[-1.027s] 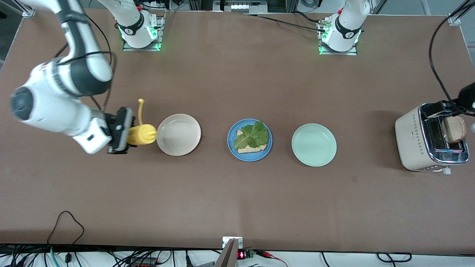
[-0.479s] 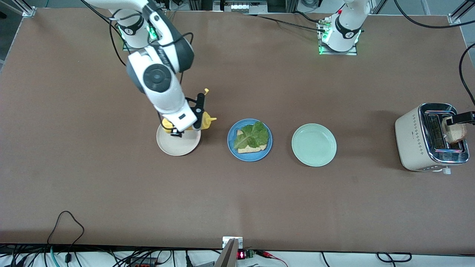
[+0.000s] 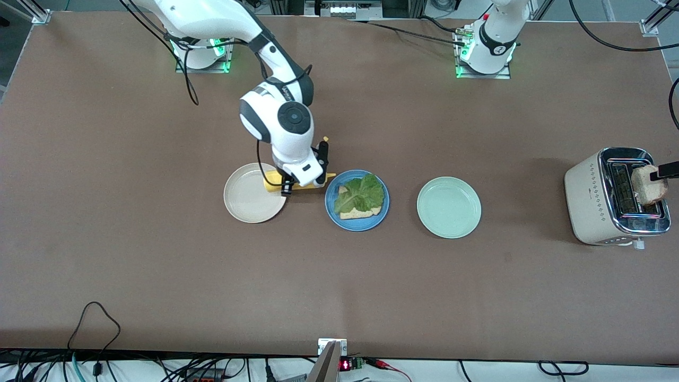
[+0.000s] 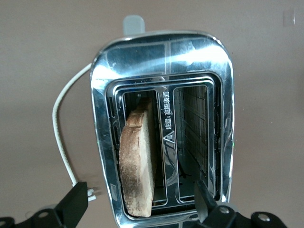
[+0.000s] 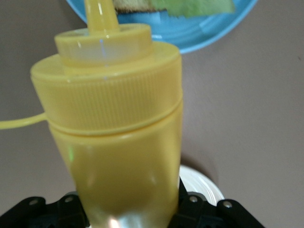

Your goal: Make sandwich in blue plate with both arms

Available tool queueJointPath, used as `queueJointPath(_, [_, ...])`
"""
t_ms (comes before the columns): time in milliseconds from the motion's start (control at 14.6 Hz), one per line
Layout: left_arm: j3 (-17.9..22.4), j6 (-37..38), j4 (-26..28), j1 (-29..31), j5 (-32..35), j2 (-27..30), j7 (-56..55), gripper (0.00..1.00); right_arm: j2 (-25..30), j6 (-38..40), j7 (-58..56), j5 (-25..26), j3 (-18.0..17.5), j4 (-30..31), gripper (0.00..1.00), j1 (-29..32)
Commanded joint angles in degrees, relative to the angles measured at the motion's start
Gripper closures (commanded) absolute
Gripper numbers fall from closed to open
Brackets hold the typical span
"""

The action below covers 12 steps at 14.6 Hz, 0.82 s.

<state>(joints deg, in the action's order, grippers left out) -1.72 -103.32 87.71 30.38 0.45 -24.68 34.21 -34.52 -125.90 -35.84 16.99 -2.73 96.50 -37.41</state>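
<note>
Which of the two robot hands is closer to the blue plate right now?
The right hand. It holds a yellow squeeze bottle right beside the blue plate, between it and the cream plate. The left hand is over the toaster at the left arm's end.

Three plates [image 3: 255, 193], two bread slices [image 3: 647, 184], one lettuce leaf [image 3: 361, 194], one toaster [image 3: 615, 197], one yellow bottle [image 5: 116, 128].

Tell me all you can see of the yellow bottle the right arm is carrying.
The bottle is a yellow, glossy plastic squeeze bottle with a ribbed screw cap and a thin nozzle. The right claw is shut on its body, holding it tilted in the air between the cream plate and the blue plate, nozzle toward the blue plate.
</note>
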Motion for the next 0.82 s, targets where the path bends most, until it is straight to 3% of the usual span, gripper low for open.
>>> queueJointPath(0, [-0.47, 0.75, 0.87, 0.56, 1.04, -0.8, 1.65, 0.1, -2.13, -1.62, 3.49, 1.47, 1.5, -2.19, 1.0, -1.53])
queueJointPath(274, [-0.47, 0.75, 1.14, 1.0, 1.04, -1.24, 2.53, 0.37, -2.4, -1.63, 3.58, 1.47, 1.68, -2.63, 1.0, -1.35])
queueJointPath(479, [-0.47, 0.75, 1.06, 0.91, 1.04, -1.15, 2.44, 0.77, 0.75, -0.58, 2.53, 0.77, 1.94, -2.72, 1.0, 2.49])
queueJointPath(616, [-0.47, 0.58, 1.05, 1.09, 1.04, -1.24, 2.53, 0.89, 4.79, 2.49, 0.0, 0.51, 0.02, -2.11, 1.0, 6.89])
queueJointPath(753, [-0.47, 0.57, 1.05, 1.35, 1.04, -1.33, 2.7, 0.97, 8.83, 4.87, -5.61, -3.34, -3.23, -1.15, 1.0, 13.46])
